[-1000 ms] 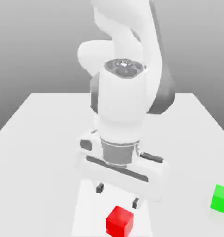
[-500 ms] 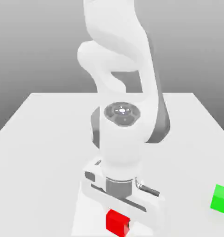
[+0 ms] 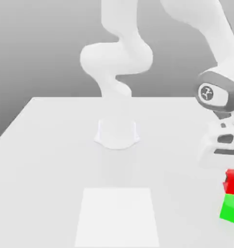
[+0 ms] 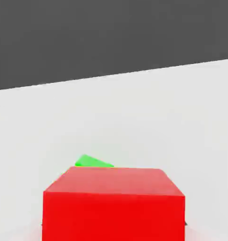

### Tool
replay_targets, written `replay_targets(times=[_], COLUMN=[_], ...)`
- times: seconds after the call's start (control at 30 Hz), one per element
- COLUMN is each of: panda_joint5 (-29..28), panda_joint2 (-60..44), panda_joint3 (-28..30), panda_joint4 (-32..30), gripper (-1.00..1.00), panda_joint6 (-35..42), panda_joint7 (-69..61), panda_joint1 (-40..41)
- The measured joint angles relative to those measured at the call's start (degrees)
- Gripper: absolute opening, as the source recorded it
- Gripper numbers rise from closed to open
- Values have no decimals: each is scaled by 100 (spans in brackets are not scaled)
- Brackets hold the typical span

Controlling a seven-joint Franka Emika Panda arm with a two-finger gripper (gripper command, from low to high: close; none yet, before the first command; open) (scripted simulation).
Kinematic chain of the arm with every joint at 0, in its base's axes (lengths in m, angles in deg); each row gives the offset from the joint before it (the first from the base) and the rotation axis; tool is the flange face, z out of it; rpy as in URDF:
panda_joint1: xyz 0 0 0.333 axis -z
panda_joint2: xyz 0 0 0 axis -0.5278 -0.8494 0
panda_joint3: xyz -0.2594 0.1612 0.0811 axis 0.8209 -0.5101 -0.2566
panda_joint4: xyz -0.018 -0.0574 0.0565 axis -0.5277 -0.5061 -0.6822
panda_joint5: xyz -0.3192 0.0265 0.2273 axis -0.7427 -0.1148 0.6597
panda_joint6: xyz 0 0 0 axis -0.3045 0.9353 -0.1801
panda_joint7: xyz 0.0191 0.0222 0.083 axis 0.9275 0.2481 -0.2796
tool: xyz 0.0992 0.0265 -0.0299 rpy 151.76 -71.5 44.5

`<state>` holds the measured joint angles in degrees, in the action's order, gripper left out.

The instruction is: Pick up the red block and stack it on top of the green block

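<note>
**Now over the green block: red cube held at the far right edge**

Seen at the exterior view's right edge: red block (image 3: 233, 181), clear of the table, partly cut by the frame, directly above green block (image 3: 231, 209). Hard to tell whether the two cubes touch or a thin gap remains between them. Held from above by the gripper (image 3: 232, 169), jaws pinched on the red cube; fingers themselves lost at the frame edge. Green cube resting on the white table (image 3: 51, 160), near its front right corner.

From the hand view: red block (image 4: 114, 203) large and close, top face and one side face showing, plain and smooth. Just past its far edge, a thin sliver of green block (image 4: 93, 162) peeking out, the rest hidden behind the red cube. Beyond both, bare white table (image 4: 134, 113) running to a straight far edge against a dark backdrop.

Further out in the exterior view: white wrist and hand housing (image 3: 220, 138) with a dark grey joint cap above, reaching down from the upper right. Arm links curving back across the top of the frame to the round white base (image 3: 117, 133) at mid-table. Slightly brighter square patch (image 3: 117, 216) marked on the tabletop at near centre, well apart from both cubes. Nothing standing between the cubes and the base. Grey gradient backdrop behind the table.
</note>
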<state>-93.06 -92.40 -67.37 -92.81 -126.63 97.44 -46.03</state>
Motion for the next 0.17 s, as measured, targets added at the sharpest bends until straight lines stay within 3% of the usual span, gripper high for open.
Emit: replay_targets(times=[0.03,0.17], panda_joint5=[-163,-163], panda_joint2=[-192,-192], panda_joint3=[113,113], panda_joint4=[17,17], gripper=[100,100], panda_joint6=[-158,-158], panda_joint7=[121,121], panda_joint1=[-102,-102])
